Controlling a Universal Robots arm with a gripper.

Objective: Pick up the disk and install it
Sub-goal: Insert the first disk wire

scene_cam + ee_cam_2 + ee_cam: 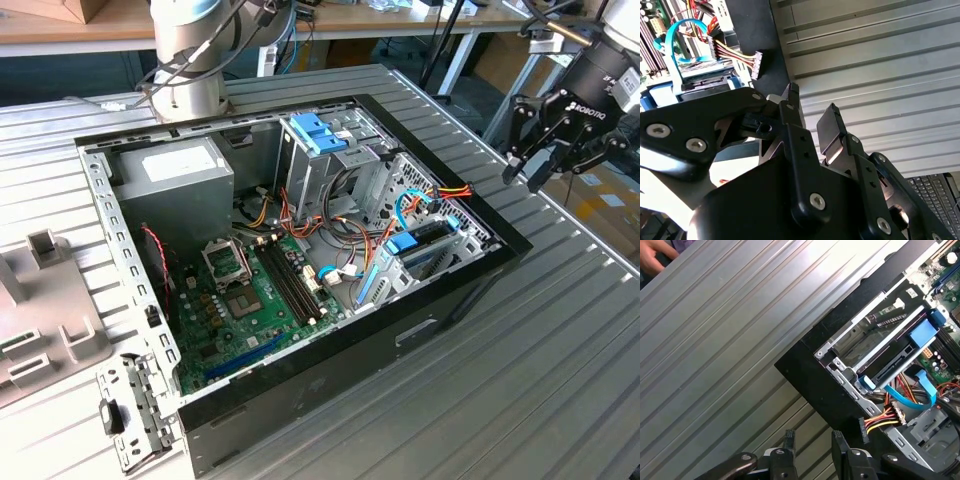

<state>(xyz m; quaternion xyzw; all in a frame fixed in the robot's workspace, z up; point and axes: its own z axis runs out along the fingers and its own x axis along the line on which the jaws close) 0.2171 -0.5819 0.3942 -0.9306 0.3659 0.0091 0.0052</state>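
The disk (432,245) is a dark flat drive with blue side rails. It sits tilted in the bay at the front corner of the open computer case (330,390), under a blue tab and a blue flat cable. In the first wrist view the disk (895,367) shows edge-on inside the bay, and in the second wrist view the disk (705,84) lies beneath the cable. My gripper (530,170) hangs above the ribbed table to the exterior view's right of the case, apart from the disk. Both wrist views show the gripper (810,107) (812,435) open and holding nothing.
Inside the case are a grey power supply (175,180), a green motherboard (240,300) and a drive cage with a blue latch (320,130). A loose power connector (862,427) hangs over the case's black edge. A grey panel (50,310) and a bracket (130,410) lie beside the case. A hand (655,255) shows at the table's edge.
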